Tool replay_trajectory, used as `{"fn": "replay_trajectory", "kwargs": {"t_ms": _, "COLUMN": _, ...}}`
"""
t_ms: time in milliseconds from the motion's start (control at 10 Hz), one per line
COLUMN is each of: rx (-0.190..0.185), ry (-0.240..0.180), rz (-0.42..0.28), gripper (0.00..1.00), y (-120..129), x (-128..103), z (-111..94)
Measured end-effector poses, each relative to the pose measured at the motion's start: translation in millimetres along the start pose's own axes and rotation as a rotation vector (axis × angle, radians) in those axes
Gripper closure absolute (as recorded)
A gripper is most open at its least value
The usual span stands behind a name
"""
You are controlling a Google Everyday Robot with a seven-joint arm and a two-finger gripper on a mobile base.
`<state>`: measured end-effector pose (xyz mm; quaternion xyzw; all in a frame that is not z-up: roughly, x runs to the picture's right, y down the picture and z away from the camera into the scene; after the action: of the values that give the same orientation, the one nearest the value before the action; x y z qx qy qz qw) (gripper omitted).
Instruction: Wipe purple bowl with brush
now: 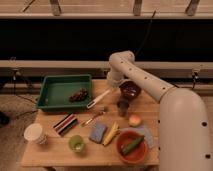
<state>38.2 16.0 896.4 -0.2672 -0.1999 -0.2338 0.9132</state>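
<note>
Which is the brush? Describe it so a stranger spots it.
Above the table, look between the green tray and the purple bowl. The brush is held slanted there, its upper end in the shut gripper; it is long and white, unlike the shorter silver utensil below.

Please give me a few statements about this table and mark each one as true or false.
1. Grapes lie in the green tray. True.
2. The brush lies inside the purple bowl. False: it is held above the table, between tray and bowl.
3. The end effector is shut, at the brush's far end, beside the purple bowl. True.
4. The orange bowl is empty. False: a green vegetable lies in it.
</note>
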Motion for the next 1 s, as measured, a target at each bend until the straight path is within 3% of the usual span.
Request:
{"fn": "replay_trajectory", "kwargs": {"t_ms": 300, "rx": 0.043, "ry": -0.017, "rz": 0.042, "gripper": 1.0, "y": 3.0, "x": 25.1, "z": -18.1}}
{"fn": "replay_trajectory", "kwargs": {"t_ms": 500, "rx": 0.065, "ry": -0.058, "rz": 0.092, "gripper": 1.0, "y": 6.0, "x": 39.2, "z": -23.4}}
{"fn": "replay_trajectory", "kwargs": {"t_ms": 1000, "rx": 0.09, "ry": -0.231, "rz": 0.246, "gripper": 1.0, "y": 18.7, "x": 61.2, "z": -14.9}}
